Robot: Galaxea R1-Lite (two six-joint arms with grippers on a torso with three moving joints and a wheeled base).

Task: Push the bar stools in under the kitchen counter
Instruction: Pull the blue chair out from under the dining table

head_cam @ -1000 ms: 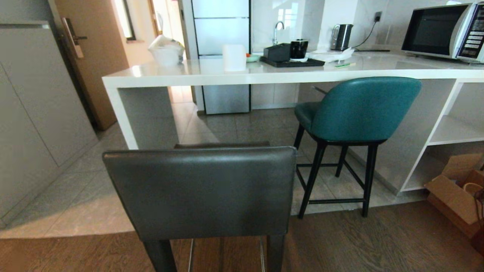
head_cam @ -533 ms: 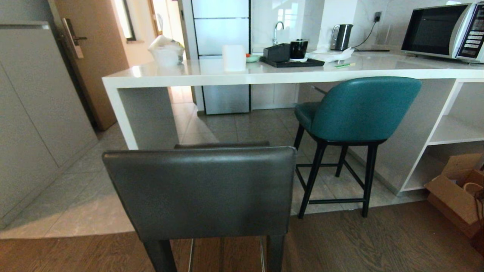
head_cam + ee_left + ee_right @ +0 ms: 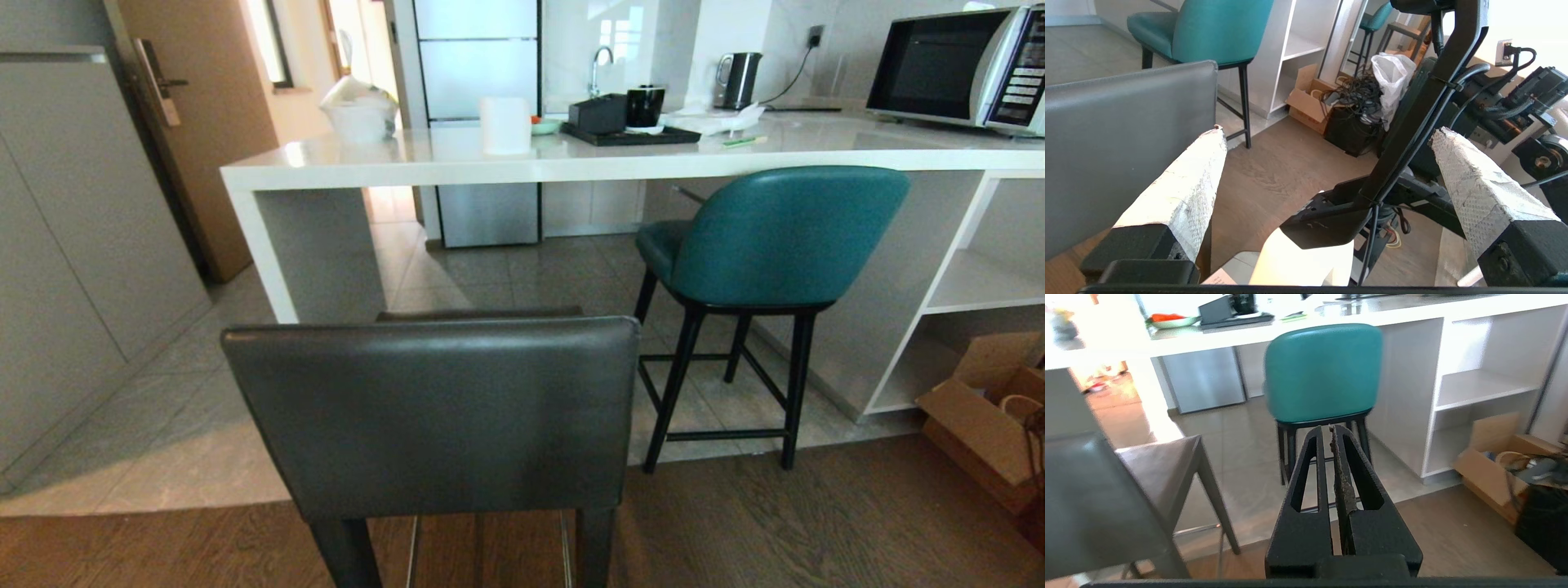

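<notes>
The bench (image 3: 571,159), a long white slab, runs across the far side of the head view. The teal stool (image 3: 775,237) stands at its edge on the right, with its seat already partly under the slab. The grey stool (image 3: 433,412) stands well apart from the bench, close in front of the robot, and its back is turned to the robot, so I judge it must be pushed straight forward.

The left claw (image 3: 1327,139) is beside the grey back, at its near side; its fingers are spread wide, and it holds nothing and touches nothing. The right claw (image 3: 1331,430) has its fingers pressed together, empty, and it points toward the teal back, which is some way ahead. The left arm looks nearer to the grey stool.
</notes>
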